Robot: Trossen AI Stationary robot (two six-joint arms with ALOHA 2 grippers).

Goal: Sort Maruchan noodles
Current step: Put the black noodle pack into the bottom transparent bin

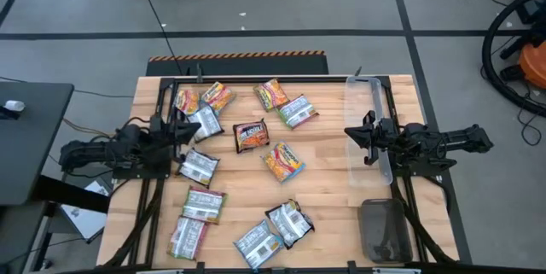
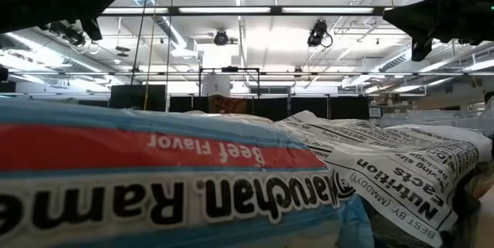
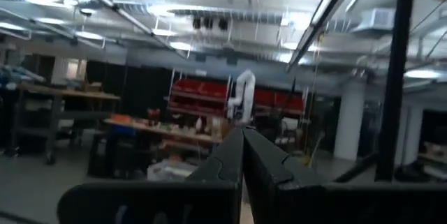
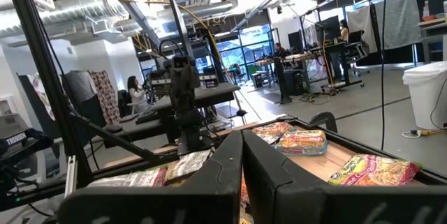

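Observation:
Several Maruchan noodle packets lie flat and scattered over the wooden table (image 1: 333, 180): orange ones (image 1: 271, 95) at the far side, a dark brown-red one (image 1: 251, 136) in the middle, and silvery ones (image 1: 198, 166) at the left and near edge. Two packets fill the lower part of the low view. My left gripper (image 1: 189, 127) hovers shut at the table's left side, above the packets, and points slightly upward (image 3: 243, 132). My right gripper (image 1: 348, 131) is shut at the right side, pointing toward the packets (image 4: 242, 133). Neither holds anything.
A long clear plastic tray (image 1: 375, 103) lies along the right side under my right arm. A second tray (image 1: 384, 231) sits at the near right corner. A black frame (image 1: 256, 78) borders the table's far edge. Bare wood shows right of the centre.

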